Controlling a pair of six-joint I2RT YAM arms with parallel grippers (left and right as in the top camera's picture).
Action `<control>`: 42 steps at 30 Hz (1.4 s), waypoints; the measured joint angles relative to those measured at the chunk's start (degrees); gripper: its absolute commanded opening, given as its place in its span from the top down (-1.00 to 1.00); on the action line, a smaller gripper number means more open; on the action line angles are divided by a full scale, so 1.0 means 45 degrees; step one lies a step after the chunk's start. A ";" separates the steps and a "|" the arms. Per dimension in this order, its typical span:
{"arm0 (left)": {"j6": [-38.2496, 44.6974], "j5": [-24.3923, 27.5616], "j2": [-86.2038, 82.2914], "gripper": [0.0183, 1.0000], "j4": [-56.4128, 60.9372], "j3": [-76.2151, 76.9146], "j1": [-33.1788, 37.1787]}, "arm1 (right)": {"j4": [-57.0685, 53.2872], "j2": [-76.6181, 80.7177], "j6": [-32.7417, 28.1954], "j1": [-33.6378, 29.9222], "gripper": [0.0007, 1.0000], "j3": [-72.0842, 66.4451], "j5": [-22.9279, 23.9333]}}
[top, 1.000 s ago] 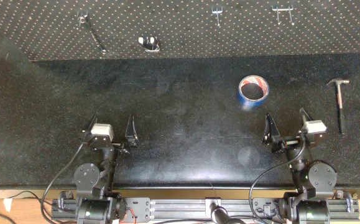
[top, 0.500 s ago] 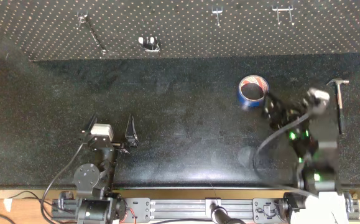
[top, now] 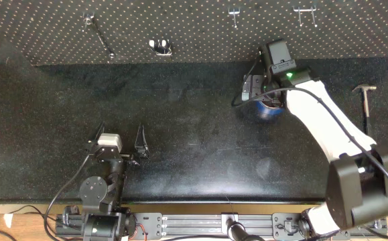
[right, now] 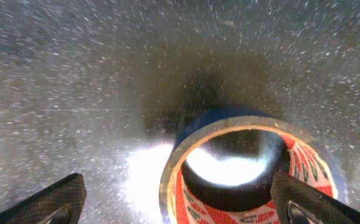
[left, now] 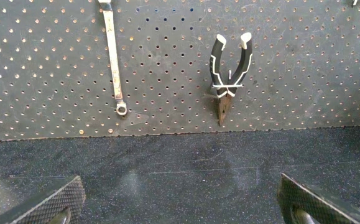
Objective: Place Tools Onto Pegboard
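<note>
Top view: right jaws wide over tape roll (top: 270, 111) — hammer (top: 366, 114) nearby; left jaws wide.

Change over the last second. We see the right arm (top: 324, 124) leave its folded rest by its base and stretch far up the top view. Half a second ago its tip stood just beside the tape roll (right: 229, 127). Now the right gripper (top: 259, 92) hangs over the roll, fingers spread wide, apparently not touching it.
</note>
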 measured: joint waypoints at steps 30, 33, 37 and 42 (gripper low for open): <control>0.0000 0.0000 0.0000 -0.99 0.0000 0.0000 0.0000 | 0.7834 -0.2667 -0.1987 0.3094 0.85 0.0257 0.3007; 0.0000 0.0000 0.0000 -0.99 0.0000 0.0000 0.0000 | 0.9078 -0.1685 -0.2079 0.3094 0.85 0.0248 0.3104; 0.0000 0.0000 0.0000 -0.99 0.0000 0.0000 0.0000 | 1.0142 -0.1073 -0.2069 0.3220 0.71 0.0199 0.3376; 0.0000 -0.0005 0.0000 -0.99 0.0000 0.0000 0.0000 | 1.0195 -0.0967 -0.2186 0.3215 0.48 0.0199 0.2846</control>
